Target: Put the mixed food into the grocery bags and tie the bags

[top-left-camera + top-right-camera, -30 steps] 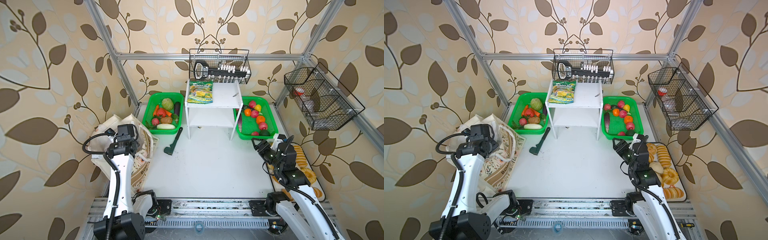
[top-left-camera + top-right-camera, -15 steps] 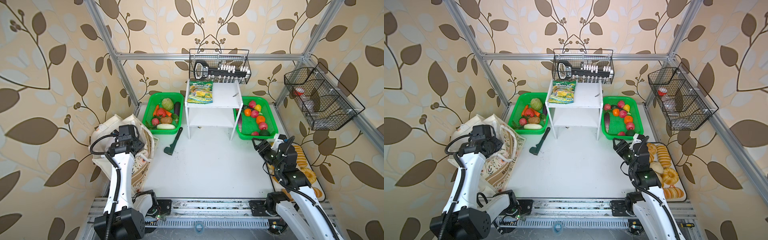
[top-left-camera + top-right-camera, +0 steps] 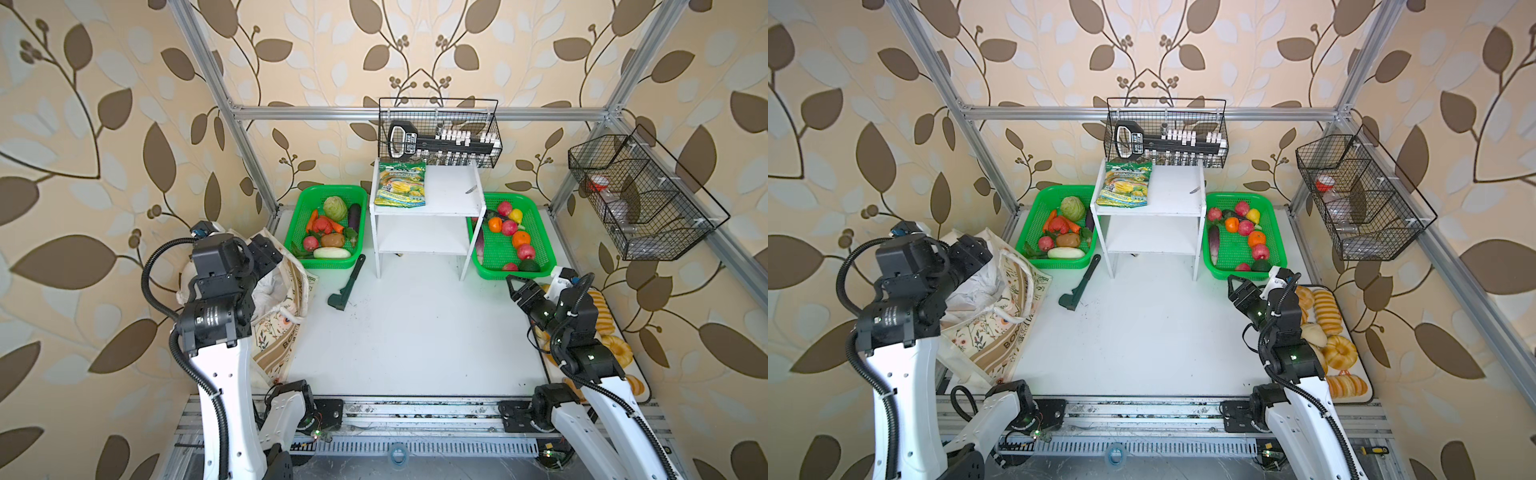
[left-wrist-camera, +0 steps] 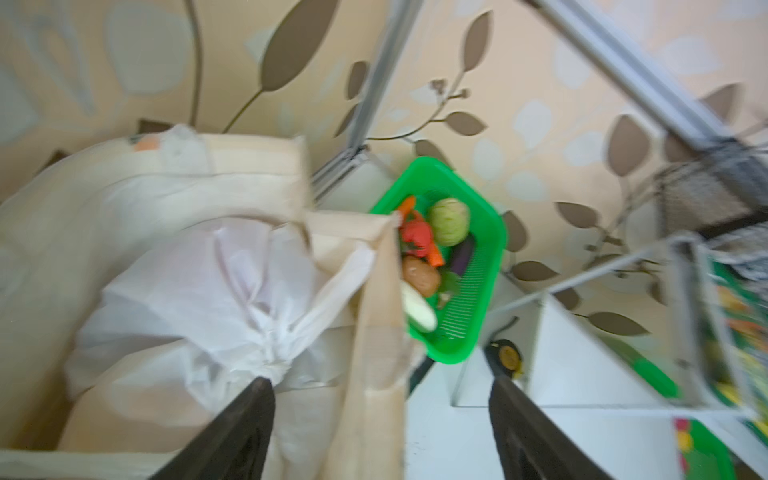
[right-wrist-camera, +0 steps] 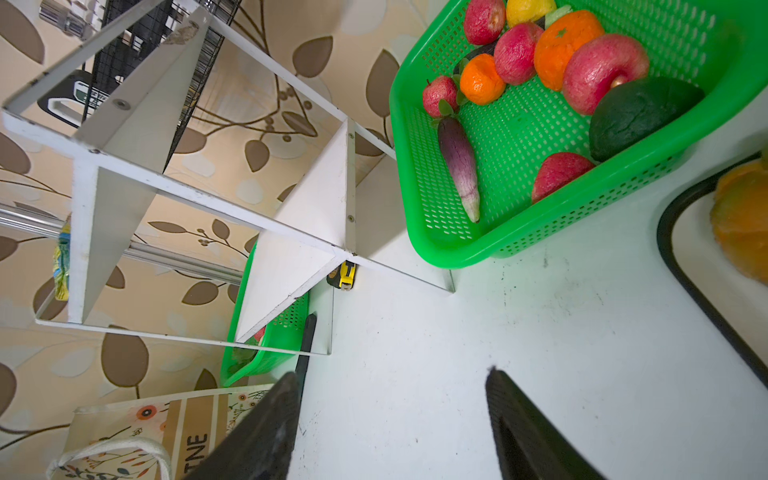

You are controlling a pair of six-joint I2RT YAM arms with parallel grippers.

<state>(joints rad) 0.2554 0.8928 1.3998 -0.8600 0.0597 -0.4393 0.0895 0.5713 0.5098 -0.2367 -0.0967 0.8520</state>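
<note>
The grocery bags lie at the left: a cream canvas tote [image 3: 278, 332] [image 3: 984, 336] [image 4: 145, 187] with a thin white plastic bag [image 3: 270, 291] [image 3: 971, 291] [image 4: 199, 299] inside its mouth. The white bag's handles are twisted into a knot [image 4: 272, 357]. My left gripper [image 3: 266, 253] [image 3: 971, 249] [image 4: 379, 384] hovers open over the tote's rim, the fingertips well above the knot, nothing between the jaws. My right gripper [image 3: 519, 291] [image 3: 1237, 286] [image 5: 390, 374] is open and empty above bare table. The mixed food is hidden.
Two green baskets [image 3: 361, 195] [image 3: 544, 257] of toy produce flank a white shelf [image 3: 449, 195] carrying a green-yellow snack packet [image 3: 401, 185]. A black wrench [image 3: 347, 286] lies on the table. A tray of bread [image 3: 1350, 399] lines the right edge. Wire baskets [image 3: 440, 133] [image 3: 640, 199] hang on the walls.
My left gripper's jaws have spread wide apart over the tied white bag, and the arm has risen clearly. The right arm has not moved.
</note>
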